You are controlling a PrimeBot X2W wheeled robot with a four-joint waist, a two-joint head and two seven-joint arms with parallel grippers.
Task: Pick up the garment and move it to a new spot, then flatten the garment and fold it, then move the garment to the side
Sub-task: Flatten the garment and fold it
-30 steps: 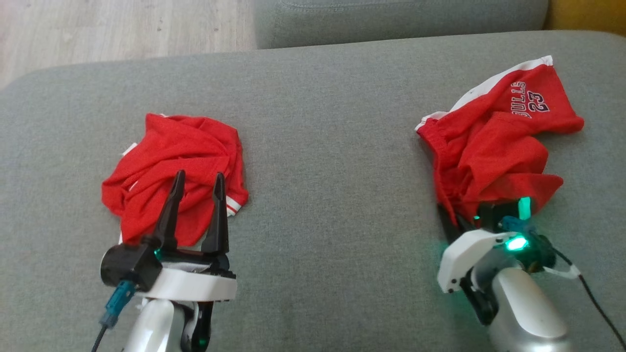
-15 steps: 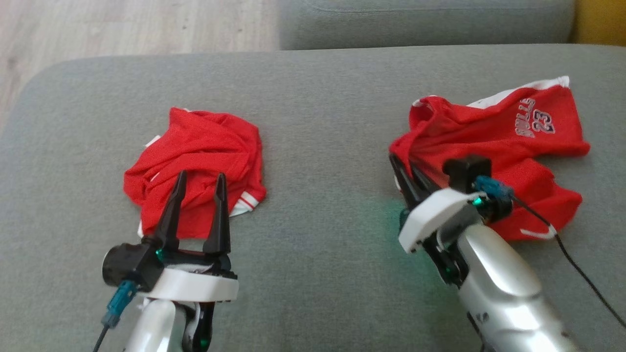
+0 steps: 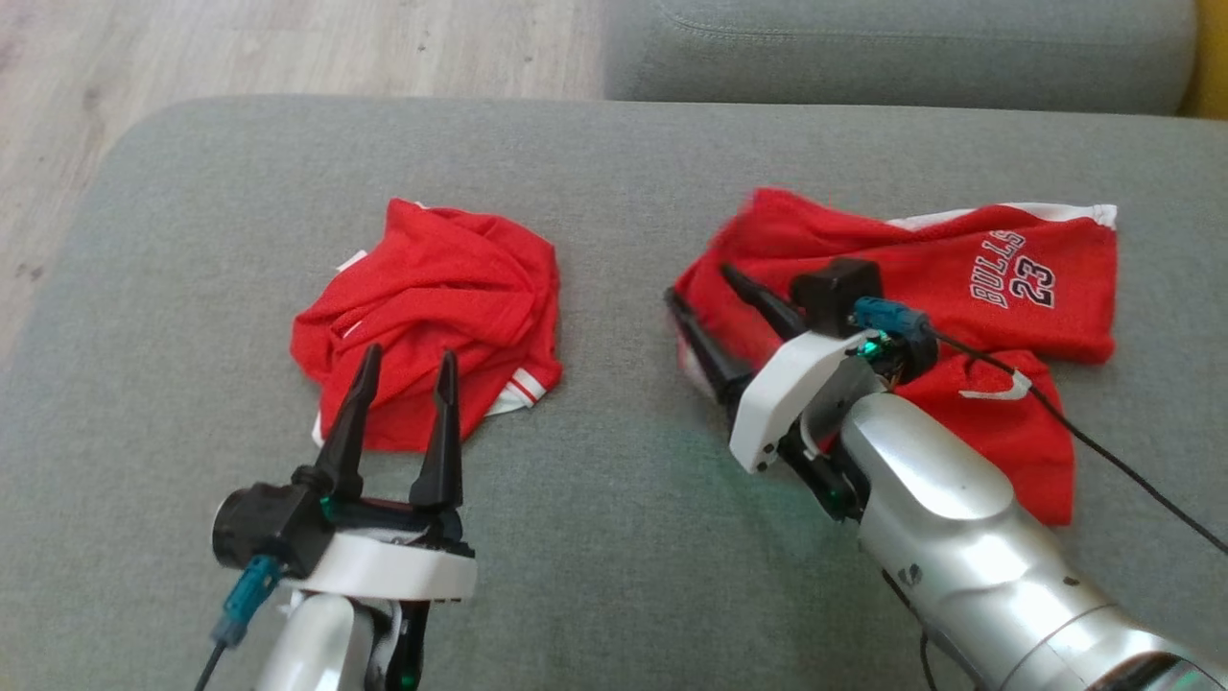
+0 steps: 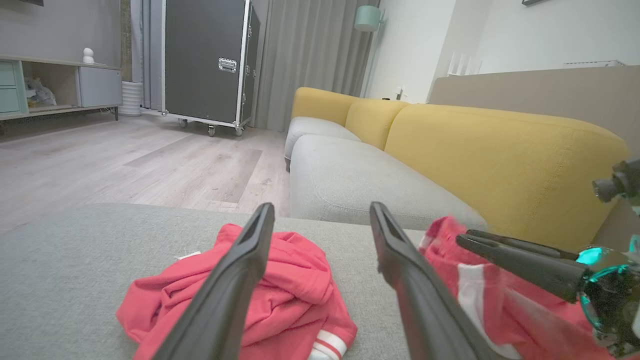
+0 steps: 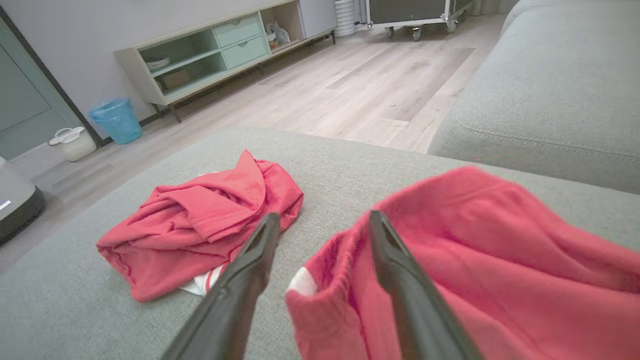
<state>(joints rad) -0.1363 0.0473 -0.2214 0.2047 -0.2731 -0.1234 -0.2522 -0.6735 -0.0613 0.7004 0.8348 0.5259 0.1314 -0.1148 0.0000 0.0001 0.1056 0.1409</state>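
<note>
The garment, red shorts printed BULLS 23 (image 3: 998, 288), lies spread out on the right of the grey cushion (image 3: 614, 537). My right gripper (image 3: 700, 283) is open at the shorts' left edge, fingers pointing up-left. In the right wrist view the gripper (image 5: 324, 216) has the shorts' bunched waistband (image 5: 325, 280) lying loose between its spread fingers. A second red garment (image 3: 441, 297) sits crumpled at the left. My left gripper (image 3: 411, 353) hangs open over this heap's near edge, holding nothing. The left wrist view shows my left gripper (image 4: 322, 206) above the crumpled heap (image 4: 295, 270), with the shorts (image 4: 500, 310) at the right.
Another grey seat cushion (image 3: 892, 48) lies beyond the far edge, and a yellow sofa back (image 4: 500, 150) stands to the right. Wooden floor (image 3: 288, 48) lies past the cushion's rounded left corner. A black cable (image 3: 1103, 441) from my right wrist trails over the shorts.
My right gripper has opened and let go of the shorts, which were pulled out from a bunch to lie spread on the cushion. The head camera has shifted. The left arm has held still.
</note>
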